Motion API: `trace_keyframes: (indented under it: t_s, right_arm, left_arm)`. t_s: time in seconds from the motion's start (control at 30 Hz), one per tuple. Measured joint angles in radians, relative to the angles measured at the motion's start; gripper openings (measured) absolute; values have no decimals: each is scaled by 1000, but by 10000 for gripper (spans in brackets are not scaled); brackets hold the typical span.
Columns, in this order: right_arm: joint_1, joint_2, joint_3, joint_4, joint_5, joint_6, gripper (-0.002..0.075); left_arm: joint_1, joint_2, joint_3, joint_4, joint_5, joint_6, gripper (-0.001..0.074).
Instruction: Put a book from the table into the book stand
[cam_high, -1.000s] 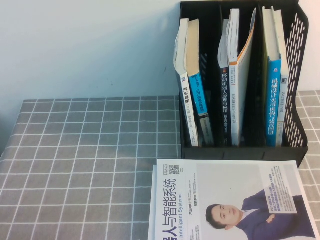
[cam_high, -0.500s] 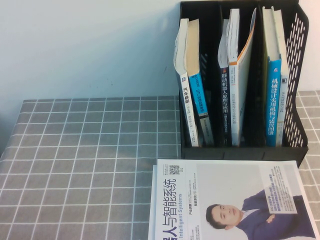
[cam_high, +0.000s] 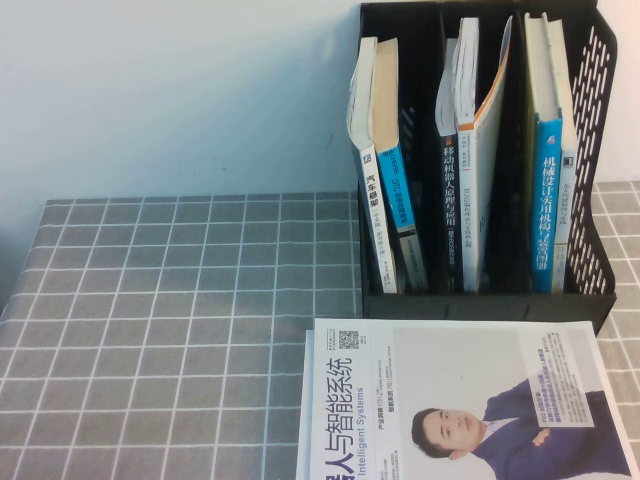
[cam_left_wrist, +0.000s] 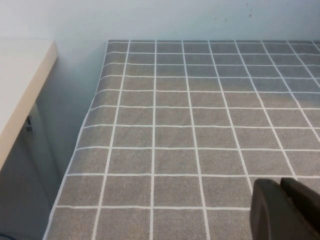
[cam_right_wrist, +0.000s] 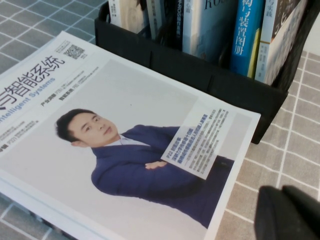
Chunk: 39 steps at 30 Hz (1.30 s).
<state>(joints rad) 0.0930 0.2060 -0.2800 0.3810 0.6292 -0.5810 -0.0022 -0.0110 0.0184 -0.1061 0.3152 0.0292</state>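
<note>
Untouched, the book (cam_high: 460, 400) lies flat on the table (cam_high: 180, 300) just in front of the book stand (cam_high: 600, 200), w/ left gripper (cam_left_wrist: 287, 210) and right gripper (cam_right_wrist: 290, 212) both apparently closed, holding nothing.

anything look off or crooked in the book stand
Slightly. In the stand, the two left-slot books lean sideways, and a middle-slot book splays open. The magazine lies flat in front. Left hand is over bare cloth; right hand is beside the magazine.
</note>
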Motion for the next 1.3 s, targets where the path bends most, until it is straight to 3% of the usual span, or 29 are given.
trace_keyframes:
  t_s: [0.13, 0.43, 0.67, 1.3]
  right_arm:
    - [0, -1, 11, -7, -37, 0, -3]
    - [-101, -167, 107, -373, -243, 258, -3]
    - [-144, -219, 297, -395, -305, 311, -3]
    - [-144, -220, 301, -400, -265, 420, -3]
  left_arm:
    - [0, 0, 0, 0, 0, 0, 0]
    - [0, 0, 0, 0, 1, 0, 0]
    - [0, 0, 0, 0, 1, 0, 0]
    - [0, -1, 0, 0, 1, 0, 0]
